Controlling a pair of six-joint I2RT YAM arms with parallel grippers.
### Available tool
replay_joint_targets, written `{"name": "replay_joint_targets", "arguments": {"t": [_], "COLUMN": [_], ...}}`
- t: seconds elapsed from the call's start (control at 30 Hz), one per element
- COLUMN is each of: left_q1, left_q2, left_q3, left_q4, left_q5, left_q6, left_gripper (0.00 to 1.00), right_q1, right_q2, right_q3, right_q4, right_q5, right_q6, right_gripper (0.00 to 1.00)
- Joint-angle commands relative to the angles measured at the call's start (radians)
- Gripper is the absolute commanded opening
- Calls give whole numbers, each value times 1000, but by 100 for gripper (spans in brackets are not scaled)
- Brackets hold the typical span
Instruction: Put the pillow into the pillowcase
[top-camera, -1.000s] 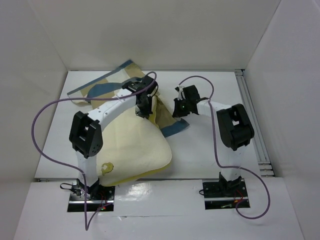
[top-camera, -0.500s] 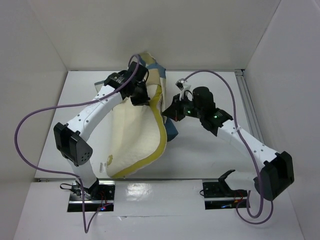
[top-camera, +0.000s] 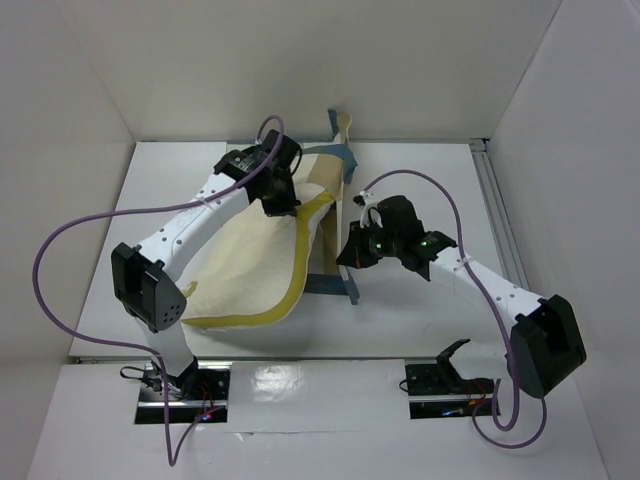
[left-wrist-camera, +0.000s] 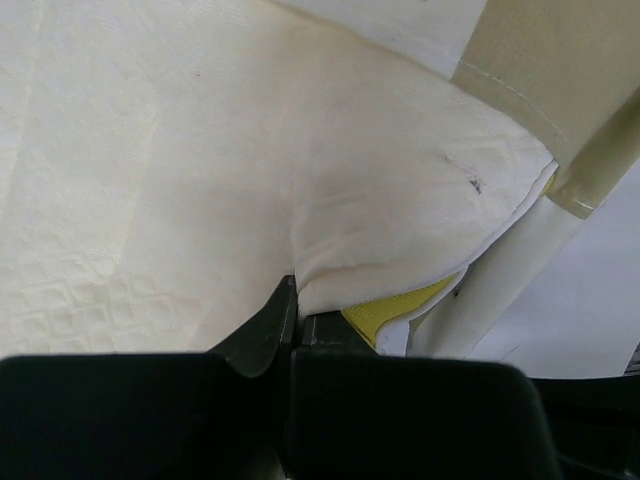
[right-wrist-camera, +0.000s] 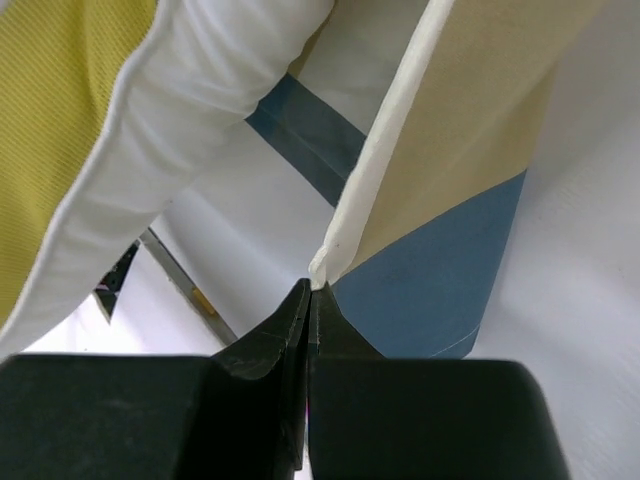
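The pillow (top-camera: 245, 275) lies over the left-centre of the table (top-camera: 440, 180), its near edge resting by the left arm's base and its far corner raised, so the yellow piping shows as a long curved band. That corner is pinched in the left gripper (left-wrist-camera: 294, 306), whose jaws are closed tight on a fold of the cream fabric; holding it by a corner probably lets the arm steer that end towards the opening. The pillowcase (top-camera: 336, 162) sits just beside and partly beneath the pillow's right side, one tan-and-blue panel pulled up off the table. The right gripper (right-wrist-camera: 310, 292) has its jaws fully closed on the pale hem of that panel, seemingly to lift one layer and hold the mouth open. From the left wrist view a tan edge of the case hangs right next to the pillow's corner, but whether the corner is already inside cannot be told. No brand, label or legible writing shows in any view.
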Motion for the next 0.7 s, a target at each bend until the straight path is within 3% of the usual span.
{"name": "replay_joint_targets", "arguments": {"t": [0.0,0.23,0.37,0.4,0.5,0.6,0.67], "left_q1": [-6,-30,-30,-30,-30,-30,-30], "left_q2": [-9,-56,-23,-23,-20,-73,-83], "left_q3": [-17,10,272,329,505,543,543], "left_q4": [70,53,-61,-94,-166,-148,-137], "left_q5": [-23,-83,-198,-218,-279,-289,-273], "left_q6": [-3,6,36,36,59,84,84], "left_gripper": [0,0,0,0,0,0,0], "right_q1": [3,4,-8,3,45,101,101], "right_q2": [4,-79,65,115,117,49,-25], "right_q3": [9,58,271,390,546,516,393], "right_q4": [-11,-77,-89,-99,-66,49,95], "right_q5": [-62,12,-46,-74,-109,-118,-89], "right_q6": [50,29,-15,-26,-26,24,86], "right_gripper": [0,0,0,0,0,0,0]}}
